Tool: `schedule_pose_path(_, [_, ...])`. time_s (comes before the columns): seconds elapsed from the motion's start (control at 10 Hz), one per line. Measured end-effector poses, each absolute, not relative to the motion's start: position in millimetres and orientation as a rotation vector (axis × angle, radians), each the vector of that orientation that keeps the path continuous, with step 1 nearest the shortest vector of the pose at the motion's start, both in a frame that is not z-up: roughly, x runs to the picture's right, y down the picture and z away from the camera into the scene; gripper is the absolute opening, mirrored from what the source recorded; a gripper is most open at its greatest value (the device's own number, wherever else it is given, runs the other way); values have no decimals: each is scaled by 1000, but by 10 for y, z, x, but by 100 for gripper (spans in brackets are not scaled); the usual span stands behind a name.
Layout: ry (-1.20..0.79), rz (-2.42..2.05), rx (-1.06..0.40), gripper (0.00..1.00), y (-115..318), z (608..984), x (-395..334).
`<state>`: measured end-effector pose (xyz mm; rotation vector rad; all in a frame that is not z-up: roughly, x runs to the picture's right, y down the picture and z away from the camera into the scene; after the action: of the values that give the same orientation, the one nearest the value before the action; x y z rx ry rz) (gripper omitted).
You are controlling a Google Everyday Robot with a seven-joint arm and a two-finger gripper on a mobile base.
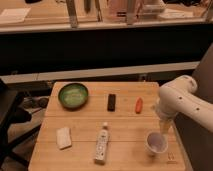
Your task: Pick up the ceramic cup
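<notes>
Now, ceramic cup (156,143): upright on the desk (125,127), near the right corner.
Gripper (165,126): points down, just beyond the cup's far right rim; whether it is spread or closed does not show.
Arm (186,102): white, reaches in from the right.
Far row: green bowl (73,95), black bar (112,102), orange piece (139,104), left to right.
Near row: pale block (63,137), white bottle (102,143) lying down, both left of the cup.

I see the bowl (73,95) at the far left of the table (125,125), a small bar (112,102) to its right, then a carrot-shaped piece (139,104). In the near row, the sponge (63,137) lies left, the bottle (102,143) in the middle and the ceramic cup (156,143) right. The gripper (164,127) hangs just behind the cup.
</notes>
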<state>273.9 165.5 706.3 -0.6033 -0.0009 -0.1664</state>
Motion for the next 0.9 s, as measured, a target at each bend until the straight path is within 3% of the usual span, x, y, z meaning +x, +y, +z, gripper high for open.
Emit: schedule_pose_path(0.9, [-42, -294, -617, 80, 2085, 7204, 2457])
